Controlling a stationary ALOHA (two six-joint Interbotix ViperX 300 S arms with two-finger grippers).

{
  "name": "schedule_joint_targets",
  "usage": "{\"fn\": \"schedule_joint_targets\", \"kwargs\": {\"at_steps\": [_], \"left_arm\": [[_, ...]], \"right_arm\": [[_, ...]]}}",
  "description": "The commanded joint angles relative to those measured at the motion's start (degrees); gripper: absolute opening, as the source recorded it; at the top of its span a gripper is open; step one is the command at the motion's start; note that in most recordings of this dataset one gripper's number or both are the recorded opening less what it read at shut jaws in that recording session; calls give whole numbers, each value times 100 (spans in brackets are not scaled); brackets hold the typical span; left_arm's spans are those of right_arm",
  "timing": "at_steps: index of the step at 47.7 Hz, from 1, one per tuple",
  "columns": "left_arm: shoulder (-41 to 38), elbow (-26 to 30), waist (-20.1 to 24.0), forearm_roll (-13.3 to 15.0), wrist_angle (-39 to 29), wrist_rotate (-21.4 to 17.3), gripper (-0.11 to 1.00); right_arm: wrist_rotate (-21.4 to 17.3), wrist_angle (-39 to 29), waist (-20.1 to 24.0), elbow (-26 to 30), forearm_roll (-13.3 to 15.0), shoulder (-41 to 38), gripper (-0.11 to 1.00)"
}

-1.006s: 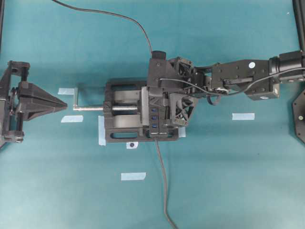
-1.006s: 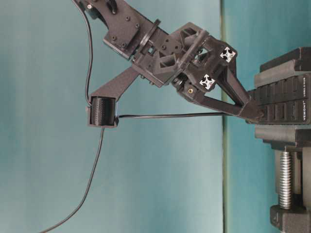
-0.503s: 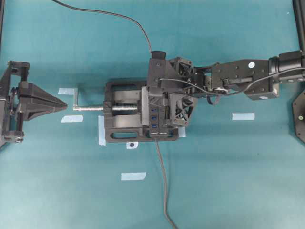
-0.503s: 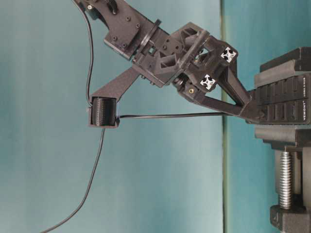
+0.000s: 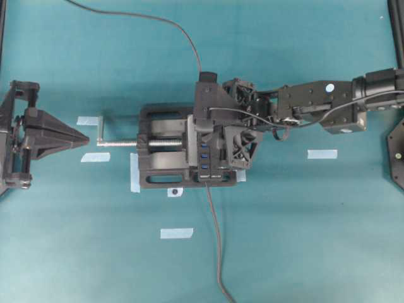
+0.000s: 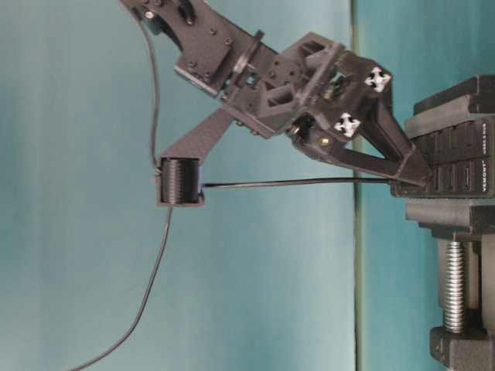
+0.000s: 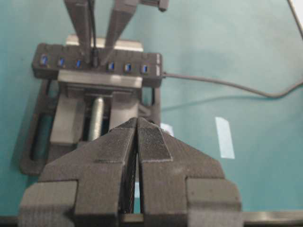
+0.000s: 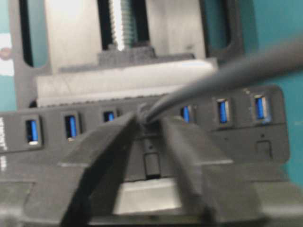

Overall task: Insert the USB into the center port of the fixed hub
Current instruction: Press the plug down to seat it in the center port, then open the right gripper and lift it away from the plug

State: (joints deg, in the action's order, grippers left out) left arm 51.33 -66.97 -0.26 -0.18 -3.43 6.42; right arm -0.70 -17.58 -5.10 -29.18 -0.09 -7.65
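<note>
A teal bench (image 5: 303,240) carries a black vise (image 5: 161,154), several pale tape strips (image 5: 176,233), and two thin cables (image 5: 216,252).

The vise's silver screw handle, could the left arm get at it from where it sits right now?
Probably yes. The left gripper, jaws shut, points straight at the screw handle, and only bare mat and tape strips lie between them. The right gripper is busy over the hub, in the vise's jaws.
</note>
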Motion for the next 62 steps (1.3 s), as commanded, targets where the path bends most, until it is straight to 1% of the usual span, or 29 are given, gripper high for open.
{"fn": "schedule_joint_targets", "kwargs": {"at_steps": [1,4,6,28,62], "left_arm": [[-18,97,0,-9,44,9,0],[-18,88,-9,-9,35,9,0],[-9,88,-9,-9,44,9,0],[88,79,0,-9,35,9,0],[97,62,0,-9,35,9,0]], "right_arm": [[-44,26,18,114,-9,141,57],[-35,26,18,123,0,176,63],[-35,26,9,132,0,202,64],[-26,-35,9,132,9,255,64],[35,-272,44,9,9,668,64]]}}
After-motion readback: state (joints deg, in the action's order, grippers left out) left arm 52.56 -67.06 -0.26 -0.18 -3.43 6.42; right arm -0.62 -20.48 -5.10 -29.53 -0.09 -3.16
